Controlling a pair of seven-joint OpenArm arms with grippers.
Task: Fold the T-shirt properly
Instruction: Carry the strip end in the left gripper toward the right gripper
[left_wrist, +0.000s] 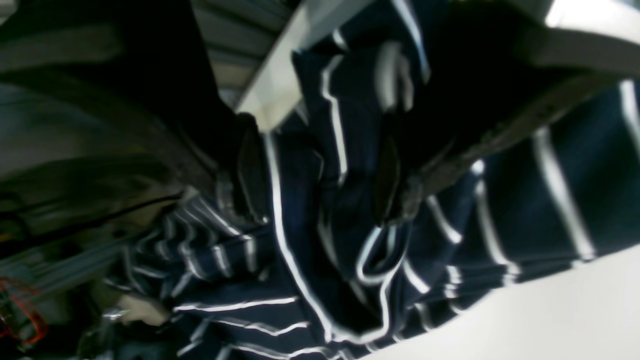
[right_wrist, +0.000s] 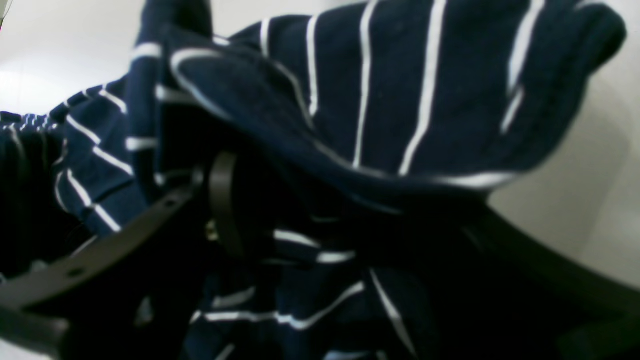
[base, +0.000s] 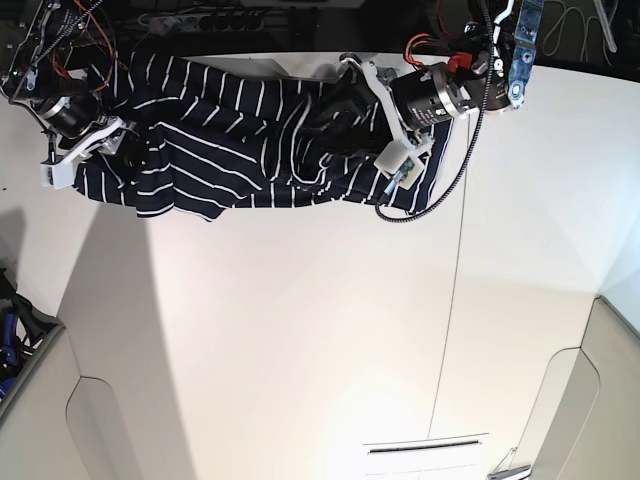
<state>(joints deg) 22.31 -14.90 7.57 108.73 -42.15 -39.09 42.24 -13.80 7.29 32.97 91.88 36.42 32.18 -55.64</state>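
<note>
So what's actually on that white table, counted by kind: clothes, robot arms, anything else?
Striped T-shirts: 1, the T-shirt, dark navy with white stripes, bunched along the far edge of the table.
Robot arms: 2, the left arm and the right arm, one at each end of the shirt.
Total: 3.

One striped T-shirt (base: 240, 140) on white table (base: 300, 330); two grippers: left (base: 345, 120), right (base: 125, 145), at shirt's ends.

Base view is bright and sharp, glare low on the table (base: 300, 330); wrist views dim, blurred, perhaps from motion.
</note>
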